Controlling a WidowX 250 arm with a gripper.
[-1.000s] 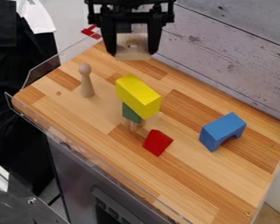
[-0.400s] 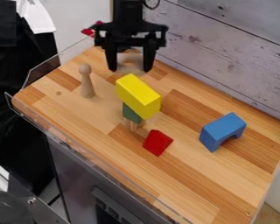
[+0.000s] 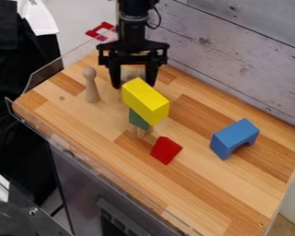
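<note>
Lying nearest on the surface (image 3: 236,198) is a red block (image 3: 167,150), then a blue arch (image 3: 235,136). Beyond, a yellow block (image 3: 145,101) partly hides a green block (image 3: 138,120). Farther, beside an upright peg (image 3: 91,87), the gripper's (image 3: 134,86) open fingers straddle a pale wooden block (image 3: 132,72), its lower part hidden.

Looks like a robotics lab with a toy-kitchen rig: black robot arm (image 3: 132,28) over a butcher-block desk (image 3: 202,193), toy blocks (image 3: 235,135) on top, clear plastic guard (image 3: 45,74) at the edge, gray appliance-style front (image 3: 82,177) below, weathered plank panel (image 3: 236,60) alongside.
</note>
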